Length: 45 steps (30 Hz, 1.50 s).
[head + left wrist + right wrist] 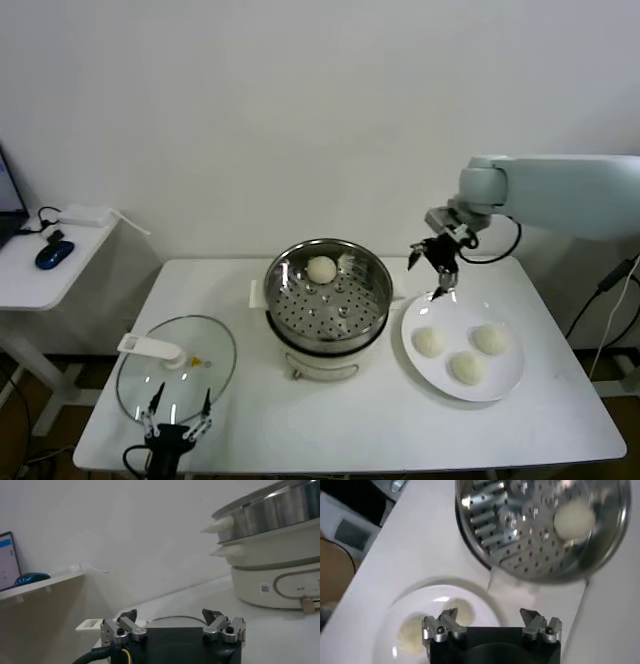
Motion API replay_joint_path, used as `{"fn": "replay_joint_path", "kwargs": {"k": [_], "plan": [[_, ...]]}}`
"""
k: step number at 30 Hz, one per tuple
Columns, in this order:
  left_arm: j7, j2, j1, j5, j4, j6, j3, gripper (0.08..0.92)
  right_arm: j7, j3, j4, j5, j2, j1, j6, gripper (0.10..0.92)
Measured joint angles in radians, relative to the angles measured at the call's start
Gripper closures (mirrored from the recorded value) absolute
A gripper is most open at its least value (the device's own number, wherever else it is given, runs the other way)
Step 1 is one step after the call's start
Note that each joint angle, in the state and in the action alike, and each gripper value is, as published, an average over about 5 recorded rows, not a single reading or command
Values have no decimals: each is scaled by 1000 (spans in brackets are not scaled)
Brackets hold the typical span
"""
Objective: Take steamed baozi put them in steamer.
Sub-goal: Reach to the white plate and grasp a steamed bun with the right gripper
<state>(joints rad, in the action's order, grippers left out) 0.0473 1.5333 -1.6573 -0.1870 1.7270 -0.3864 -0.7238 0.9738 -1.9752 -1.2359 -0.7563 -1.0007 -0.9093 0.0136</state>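
Note:
The steel steamer (326, 292) stands mid-table with one baozi (321, 269) on its perforated tray; both also show in the right wrist view, steamer (520, 530) and baozi (574, 518). Three more baozi (428, 342) (467, 368) (491, 339) lie on the white plate (505, 382) to its right. My right gripper (437, 268) is open and empty, hovering above the gap between steamer and plate, with two plate baozi (455, 614) (412, 632) below it in its wrist view. My left gripper (177, 417) is open and empty at the table's front left.
A glass lid (172, 362) with a white handle (150, 347) lies at front left, just beyond my left gripper. A side desk (40, 270) with a blue mouse stands to the left. The steamer's white base (280, 582) shows in the left wrist view.

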Motion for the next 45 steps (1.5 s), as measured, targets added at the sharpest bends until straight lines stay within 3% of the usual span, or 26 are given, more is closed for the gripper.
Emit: {"fn": "replay_joint_path", "kwargs": {"k": [13,45], "plan": [[-3,-1,-3,-1,-9,-5,-7,177,6,81,42,66,52,152,170,203],[-9,-4,-11,-18,-25,-17,-20,177,-66,356,225,237,13,513,230,225]]}}
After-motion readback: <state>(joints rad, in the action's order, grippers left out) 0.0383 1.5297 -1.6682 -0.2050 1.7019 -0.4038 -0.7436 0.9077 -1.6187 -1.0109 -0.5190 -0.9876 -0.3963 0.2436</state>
